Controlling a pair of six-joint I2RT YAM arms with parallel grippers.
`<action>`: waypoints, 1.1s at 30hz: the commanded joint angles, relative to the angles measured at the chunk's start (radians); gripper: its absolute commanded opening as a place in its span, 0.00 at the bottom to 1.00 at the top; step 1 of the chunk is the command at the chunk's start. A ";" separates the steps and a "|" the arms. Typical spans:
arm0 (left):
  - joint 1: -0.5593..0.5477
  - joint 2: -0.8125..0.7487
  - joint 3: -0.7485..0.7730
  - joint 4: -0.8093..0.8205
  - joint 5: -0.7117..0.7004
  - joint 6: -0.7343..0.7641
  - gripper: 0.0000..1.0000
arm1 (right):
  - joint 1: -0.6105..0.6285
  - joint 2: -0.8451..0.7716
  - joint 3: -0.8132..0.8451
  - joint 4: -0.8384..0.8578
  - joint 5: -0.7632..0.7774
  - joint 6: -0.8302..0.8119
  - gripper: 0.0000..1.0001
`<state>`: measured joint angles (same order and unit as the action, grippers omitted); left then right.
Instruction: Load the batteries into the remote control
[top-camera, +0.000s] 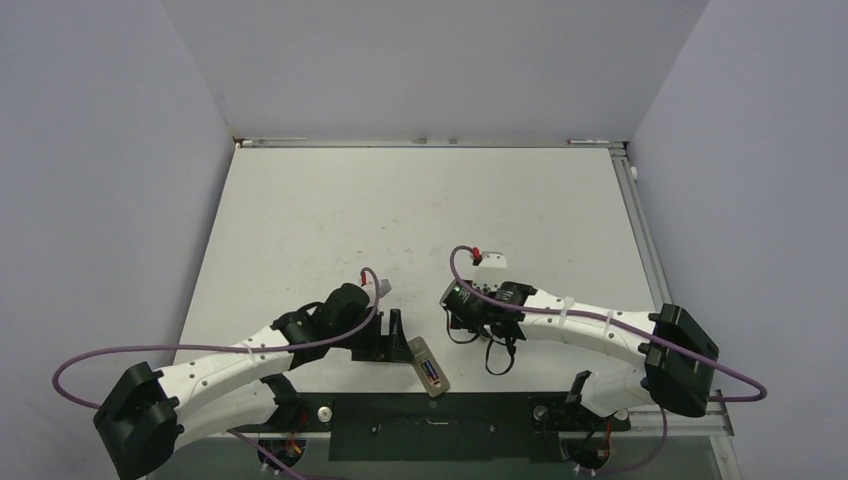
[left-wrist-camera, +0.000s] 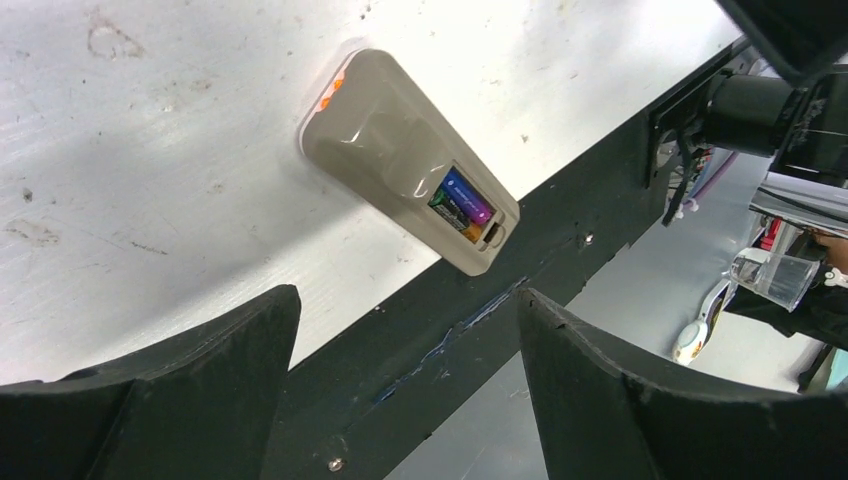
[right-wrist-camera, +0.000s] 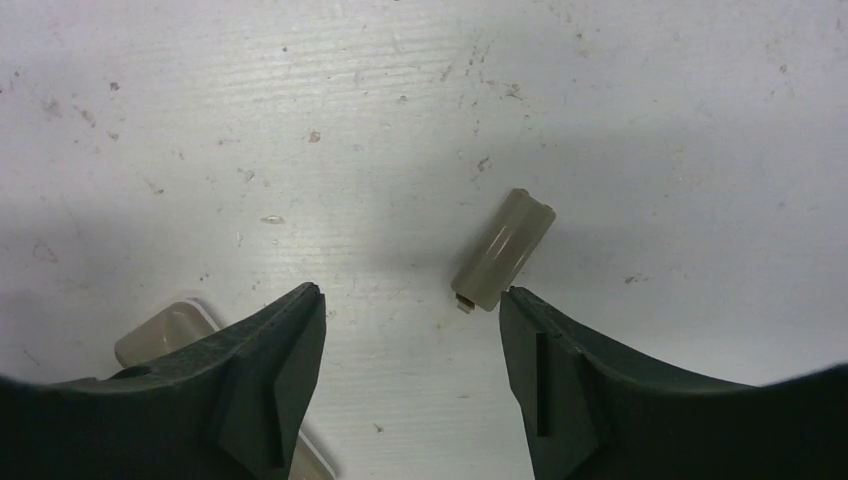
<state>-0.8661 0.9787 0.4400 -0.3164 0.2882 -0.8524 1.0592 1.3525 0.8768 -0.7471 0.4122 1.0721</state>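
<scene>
Left gripper (left-wrist-camera: 408, 300) and right gripper (right-wrist-camera: 410, 295) both spread wide, holding nothing.
The remote control (top-camera: 428, 366) lies back up at the near edge of the bench (top-camera: 400, 200), between the arms, long side slanting a little, battery end toward the black strip (left-wrist-camera: 420, 340). Both batteries (left-wrist-camera: 460, 205) sit side by side in its recess. A small beige piece (right-wrist-camera: 503, 250) lies just beside the right fingertip.

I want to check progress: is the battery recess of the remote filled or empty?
Filled. In the left wrist view the remote control lies back up, and the batteries sit side by side in its uncovered recess.
</scene>
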 joint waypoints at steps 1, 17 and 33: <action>0.010 -0.039 0.064 -0.026 -0.003 0.043 0.78 | -0.016 -0.022 -0.021 -0.021 0.037 0.114 0.65; 0.032 -0.094 0.099 -0.062 0.005 0.109 0.89 | -0.047 0.033 -0.090 -0.060 0.024 0.399 0.66; 0.049 -0.106 0.086 -0.062 0.012 0.123 0.96 | -0.055 0.113 -0.100 -0.059 0.006 0.474 0.60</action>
<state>-0.8227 0.8902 0.4969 -0.3824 0.2920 -0.7460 1.0126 1.4548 0.7860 -0.8021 0.4034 1.5105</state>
